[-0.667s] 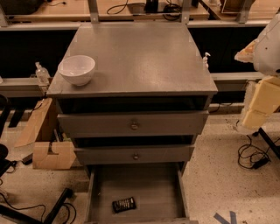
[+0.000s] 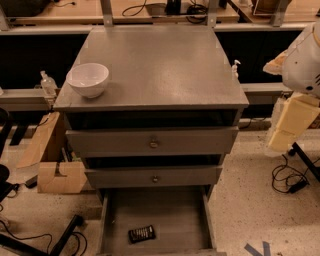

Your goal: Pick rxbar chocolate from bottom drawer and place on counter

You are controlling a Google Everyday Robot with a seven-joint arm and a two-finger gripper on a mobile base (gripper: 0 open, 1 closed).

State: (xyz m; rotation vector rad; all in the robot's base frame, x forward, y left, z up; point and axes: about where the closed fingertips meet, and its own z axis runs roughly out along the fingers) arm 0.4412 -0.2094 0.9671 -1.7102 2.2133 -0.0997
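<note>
The rxbar chocolate point(image 2: 141, 233) is a small dark bar lying flat on the floor of the open bottom drawer point(image 2: 175, 215), near its front and left of the middle. The counter point(image 2: 165, 65) is the grey cabinet top above it. My gripper point(image 2: 286, 132) hangs at the right edge of the camera view, pale beige under the white arm point(image 2: 302, 60). It is beside the cabinet higher than the counter, well above and to the right of the bar, and touches nothing.
A white bowl point(image 2: 88, 79) stands on the counter's front left corner. Two closed drawer fronts with round knobs point(image 2: 153, 144) sit above the open drawer. Cardboard pieces point(image 2: 55, 170) and cables lie on the floor at the left. A wooden tabletop point(image 2: 135, 10) runs behind.
</note>
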